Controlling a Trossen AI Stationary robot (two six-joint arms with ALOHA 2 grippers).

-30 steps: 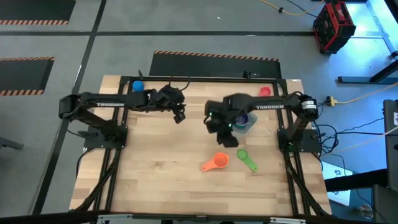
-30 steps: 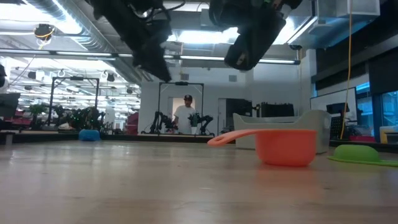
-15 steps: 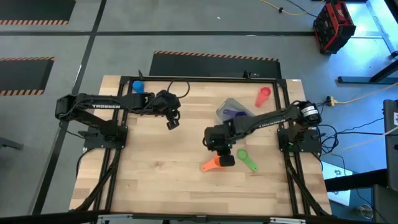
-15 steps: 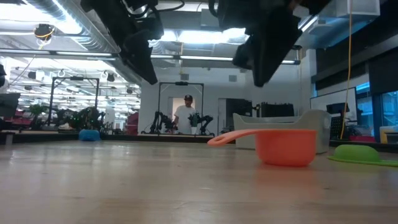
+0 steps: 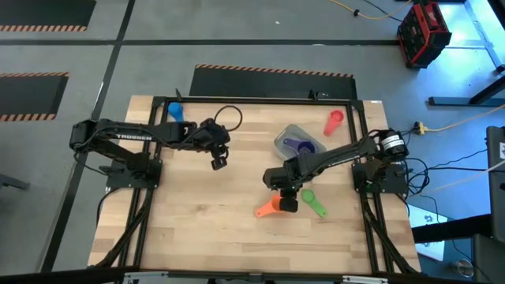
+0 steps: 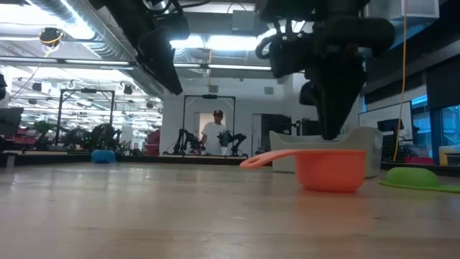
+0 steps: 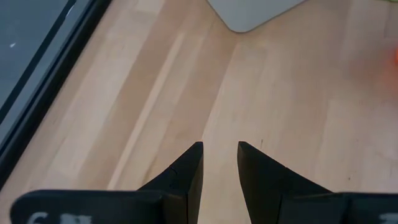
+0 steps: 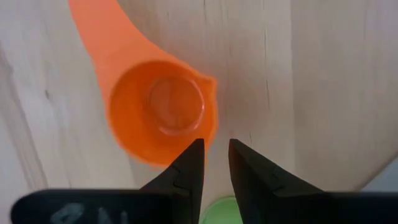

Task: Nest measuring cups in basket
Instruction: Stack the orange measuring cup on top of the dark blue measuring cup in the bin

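Note:
An orange measuring cup [image 5: 265,209] stands mouth up on the table near its middle right, handle toward the left edge. My right gripper [image 8: 216,146] hangs just above the bowl's rim [image 6: 330,152], pointing down, its fingers a narrow gap apart with nothing between them. Beside it lies a green cup [image 5: 314,203]. The basket [image 5: 290,136] stands farther back with a purple cup [image 5: 301,146] inside. A red cup [image 5: 334,121] and a blue cup [image 5: 175,110] lie near the far edge. My left gripper [image 5: 218,162] hovers over bare table at the centre left, narrowly open.
Bare wood stretches across the near half and left of the table. The basket's wall [image 6: 359,138] rises right behind the orange cup [image 6: 330,169] in the low view. A person [image 6: 217,133] stands far off in the room behind the table.
My right gripper has left the place above the basket, moved toward the near edge and come down over the orange cup, rolling and tipping to point more steeply down. My left gripper has drifted a little toward the near edge. No cup has moved.

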